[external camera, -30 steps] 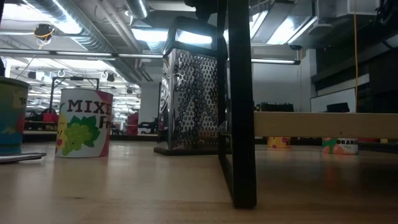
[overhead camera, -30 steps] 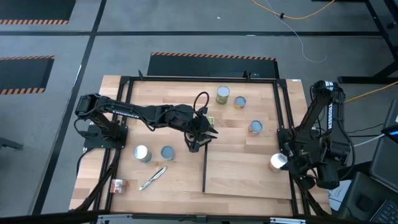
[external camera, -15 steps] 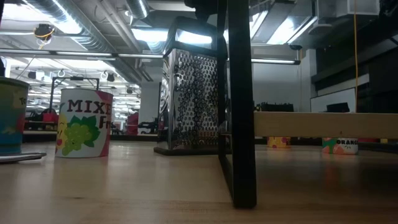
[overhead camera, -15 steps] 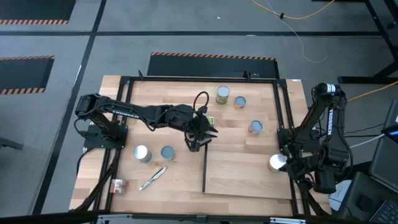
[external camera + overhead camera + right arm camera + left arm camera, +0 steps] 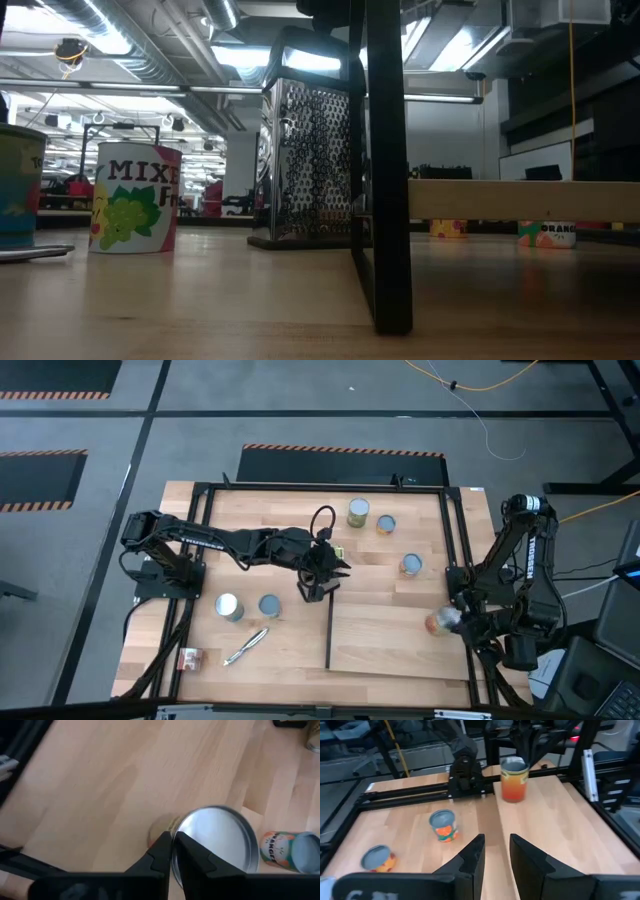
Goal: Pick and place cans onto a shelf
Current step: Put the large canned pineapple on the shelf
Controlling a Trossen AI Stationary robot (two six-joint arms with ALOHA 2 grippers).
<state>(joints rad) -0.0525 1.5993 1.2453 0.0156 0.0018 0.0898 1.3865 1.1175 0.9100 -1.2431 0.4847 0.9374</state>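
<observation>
The can at work [image 5: 440,622] sits at the right edge of the shelf [image 5: 395,645], directly under the right gripper [image 5: 455,618]. From above it shows as a blur with an orange side. The left wrist view shows it as a short metal cylinder [image 5: 514,780] with an orange label and a silver lid. In the right wrist view the round silver lid [image 5: 220,840] has a raised rim. Whether the right gripper grips this can or has let go cannot be told.

The shelf is a flat rectangular panel of pale smooth wood at the near right of the table. It has one thin black bar [image 5: 329,630] along its left side. It carries that one can.

Seven cans show from above:
- Three stand far right on the slatted wooden tabletop [image 5: 250,510]. One is blue-grey-topped [image 5: 358,512] with an olive-green side, one is blue-silver beside it [image 5: 386,524], and one is silver-blue [image 5: 410,564] just beyond the shelf.
- Two stand near left, side by side, one white-topped [image 5: 228,607] and one blue-grey [image 5: 268,605].
- One small red-labelled can [image 5: 188,657] lies at the near left corner.
- The seventh is the can on the shelf.

One thin silver pen-like tool [image 5: 245,646] lies near the pair.

The low view shows a can [image 5: 135,197] printed with green grapes. It also shows one perforated steel box grater [image 5: 310,165].

The left gripper [image 5: 318,585] hovers at mid-table by the far end of the black bar. Its fingers [image 5: 470,862] stand moderately apart and hold nothing.
</observation>
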